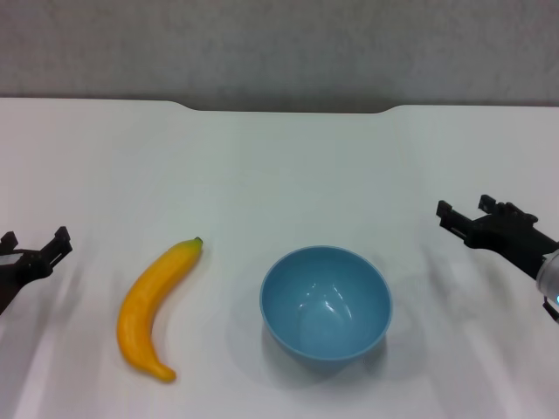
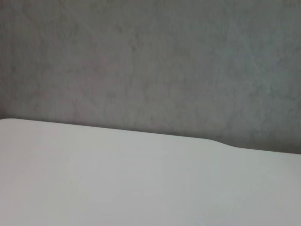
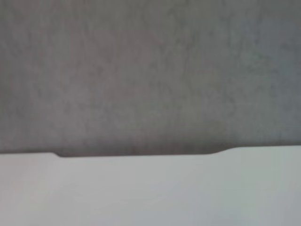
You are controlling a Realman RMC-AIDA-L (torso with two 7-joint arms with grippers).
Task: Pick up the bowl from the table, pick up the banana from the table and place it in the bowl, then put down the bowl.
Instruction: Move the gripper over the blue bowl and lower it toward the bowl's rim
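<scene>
In the head view, the light-blue bowl (image 1: 325,303) stands upright and empty on the white table (image 1: 279,166), near the front, a little right of centre. The yellow-orange banana (image 1: 155,305) lies flat to its left, its green stem tip pointing away from me. At the far left edge my left gripper (image 1: 35,242) hovers open, well left of the banana. Over the right side my right gripper (image 1: 464,208) is open too, right of and beyond the bowl. Neither holds anything. Both wrist views show only tabletop and wall.
The table's far edge has a shallow notch (image 1: 288,109), with a grey wall (image 1: 279,44) behind it. The same table edge (image 3: 141,154) and wall fill the right wrist view, and the left wrist view shows the table (image 2: 141,188) too.
</scene>
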